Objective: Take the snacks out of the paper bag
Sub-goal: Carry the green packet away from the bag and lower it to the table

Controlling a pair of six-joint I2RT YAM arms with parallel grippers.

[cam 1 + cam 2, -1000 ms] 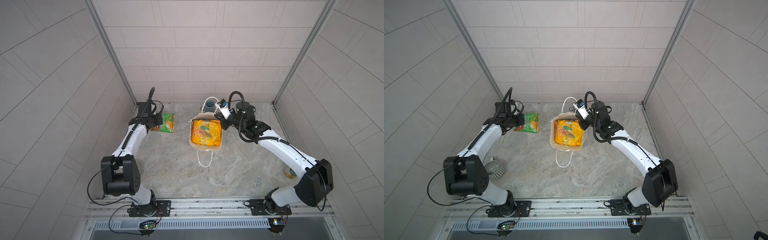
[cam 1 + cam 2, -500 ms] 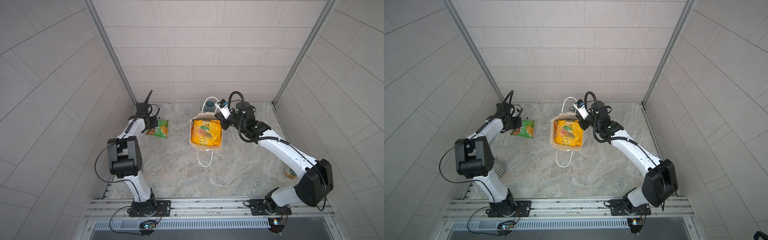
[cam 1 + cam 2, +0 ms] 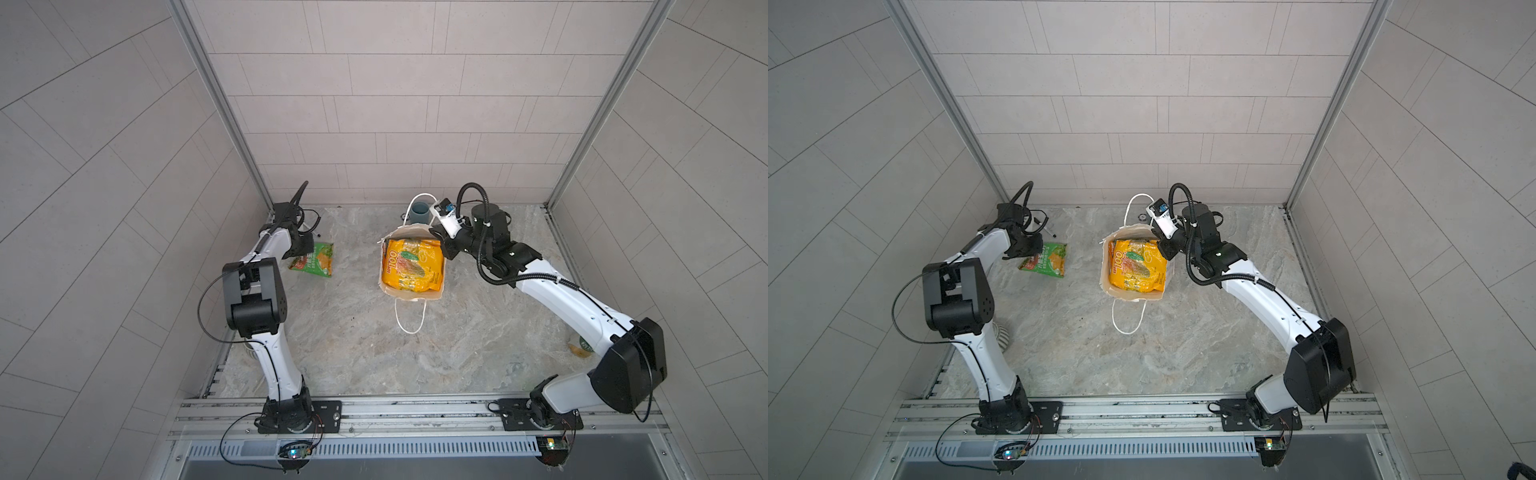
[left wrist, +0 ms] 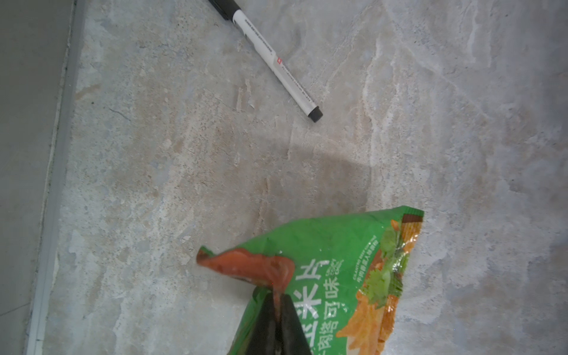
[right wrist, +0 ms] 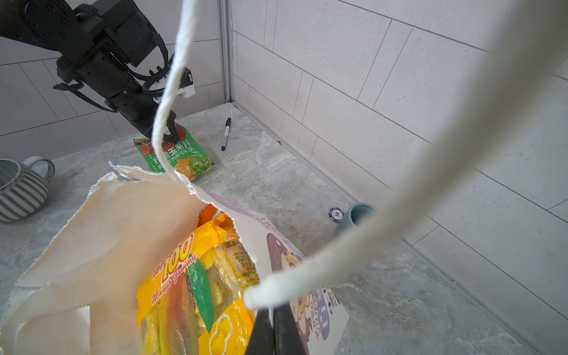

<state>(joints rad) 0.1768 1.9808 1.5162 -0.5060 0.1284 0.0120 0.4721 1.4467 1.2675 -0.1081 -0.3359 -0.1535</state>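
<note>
A green snack packet (image 3: 314, 262) (image 3: 1046, 262) (image 4: 338, 270) (image 5: 181, 153) lies on the stone tabletop at the back left. My left gripper (image 3: 300, 254) (image 3: 1034, 252) (image 4: 279, 299) is shut on its crumpled red corner. The white paper bag (image 3: 415, 296) (image 3: 1133, 296) (image 5: 123, 221) stands open in the middle, with an orange-yellow snack packet (image 3: 411, 262) (image 3: 1138, 264) (image 5: 190, 292) filling its mouth. My right gripper (image 3: 440, 245) (image 3: 1163, 249) (image 5: 272, 316) is shut on the bag's right rim, just under a white cord handle (image 5: 399, 199). Any snacks beneath the orange-yellow one are hidden.
A black-and-white marker pen (image 4: 276, 61) (image 5: 226, 135) lies behind the green packet near the back left corner. A grey-blue cup (image 3: 420, 212) (image 5: 356, 215) and a poker chip (image 5: 336, 214) sit behind the bag. A striped mug (image 5: 21, 187) stands by the left arm's base.
The left arm moved a little left and down, lowering the green packet to the tabletop. The right arm and the bag have not moved.
</note>
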